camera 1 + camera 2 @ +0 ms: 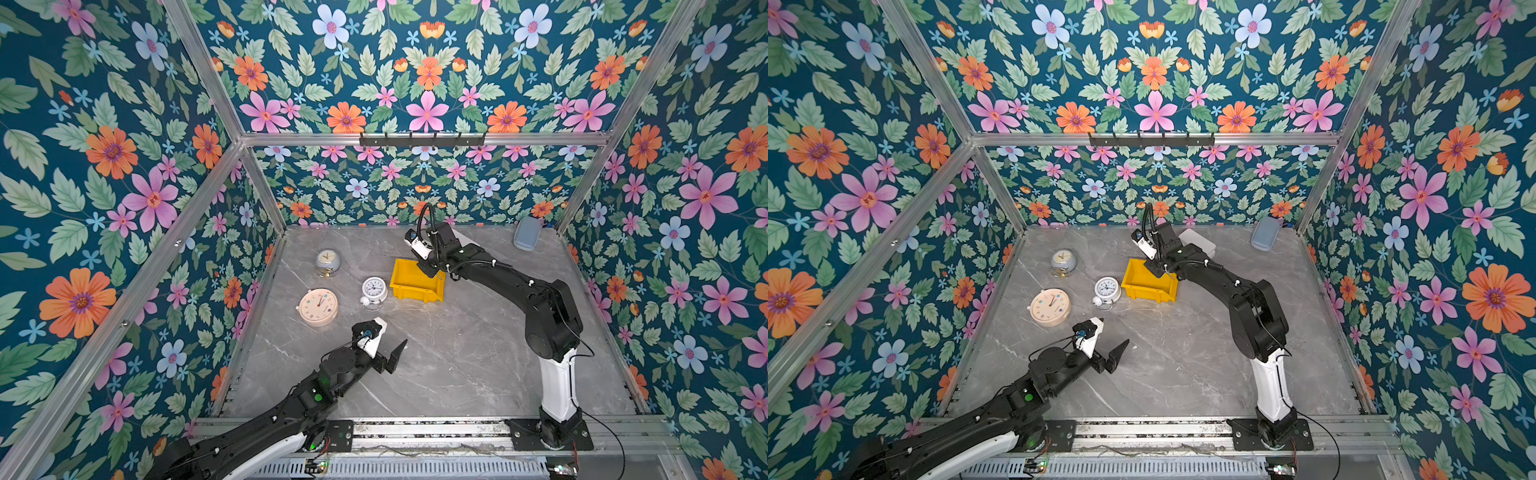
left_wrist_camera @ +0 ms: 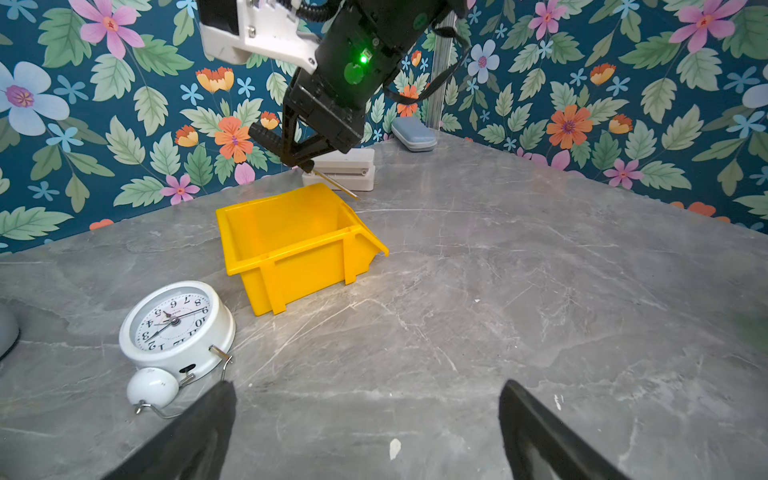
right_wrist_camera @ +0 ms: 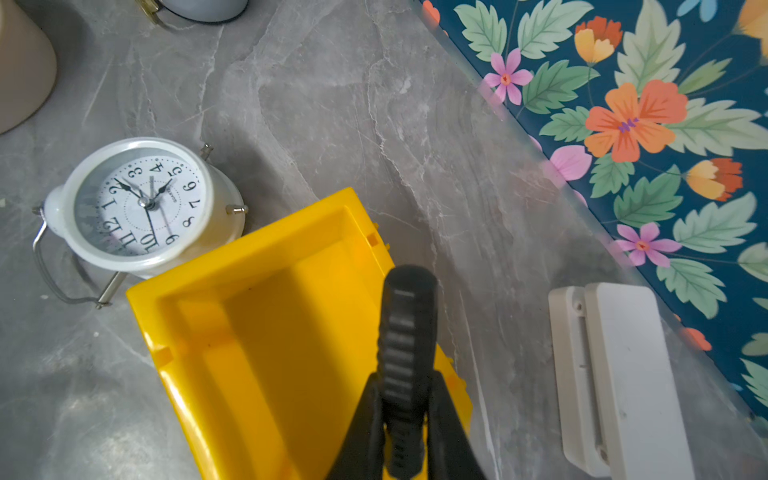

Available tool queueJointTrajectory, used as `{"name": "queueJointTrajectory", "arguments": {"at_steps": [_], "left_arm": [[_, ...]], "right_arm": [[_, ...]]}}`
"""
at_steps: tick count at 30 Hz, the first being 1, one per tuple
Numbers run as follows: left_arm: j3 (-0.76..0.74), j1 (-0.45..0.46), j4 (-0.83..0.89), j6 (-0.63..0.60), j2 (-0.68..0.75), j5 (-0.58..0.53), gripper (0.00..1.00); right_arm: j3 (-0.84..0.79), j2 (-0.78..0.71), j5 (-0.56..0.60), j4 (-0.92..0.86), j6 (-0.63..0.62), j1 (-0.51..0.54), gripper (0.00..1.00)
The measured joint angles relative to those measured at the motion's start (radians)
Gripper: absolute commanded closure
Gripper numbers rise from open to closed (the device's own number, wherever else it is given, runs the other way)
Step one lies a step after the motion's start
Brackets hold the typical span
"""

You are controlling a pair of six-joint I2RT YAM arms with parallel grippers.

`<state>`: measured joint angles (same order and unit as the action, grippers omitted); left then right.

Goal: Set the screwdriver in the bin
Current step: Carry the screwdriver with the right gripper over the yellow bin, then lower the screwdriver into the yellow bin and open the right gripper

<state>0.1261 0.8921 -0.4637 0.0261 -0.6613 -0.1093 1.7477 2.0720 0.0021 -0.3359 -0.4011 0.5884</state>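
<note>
The yellow bin [image 1: 415, 293] [image 1: 1148, 291] stands open-topped mid-table, with nothing showing on its floor [image 3: 270, 353]. My right gripper [image 1: 434, 272] [image 1: 1160, 272] [image 2: 301, 160] [image 3: 405, 382] hangs above the bin's far rim, shut on the screwdriver. Its black ribbed handle [image 3: 409, 324] sticks out past the fingers over the bin's edge. In the left wrist view the thin shaft [image 2: 332, 183] slants down beyond the bin's rim [image 2: 299, 266]. My left gripper [image 1: 395, 357] [image 1: 1119, 353] [image 2: 368, 390] is open near the table's front, with only bare table between its fingers.
A white alarm clock [image 1: 374, 291] [image 3: 141, 203] lies right beside the bin's left wall. A beige round clock [image 1: 319, 306] and a grey-blue clock [image 1: 327, 262] lie further left. A white lidded box [image 2: 345, 168] [image 3: 623, 374] sits behind the bin. A blue-grey case [image 1: 527, 233] lies at the back right.
</note>
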Motion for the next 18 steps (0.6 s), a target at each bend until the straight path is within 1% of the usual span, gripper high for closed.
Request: {"name": "queueJointTrajectory", "arguments": {"at_steps": [5,11,18], "left_arm": [[0.012,0.0,0.022,-0.004,0.003,-0.01,0.0],[0.013,0.0,0.051,0.0,0.021,-0.052,0.0],[0.013,0.0,0.068,0.0,0.02,-0.083,0.0]], "right_arm": [[0.018,0.043,-0.04,0.015,0.024,0.001,1.0],[0.01,0.073,-0.069,0.023,0.032,0.002,1.0],[0.003,0.11,-0.078,0.03,0.032,0.002,0.98]]}}
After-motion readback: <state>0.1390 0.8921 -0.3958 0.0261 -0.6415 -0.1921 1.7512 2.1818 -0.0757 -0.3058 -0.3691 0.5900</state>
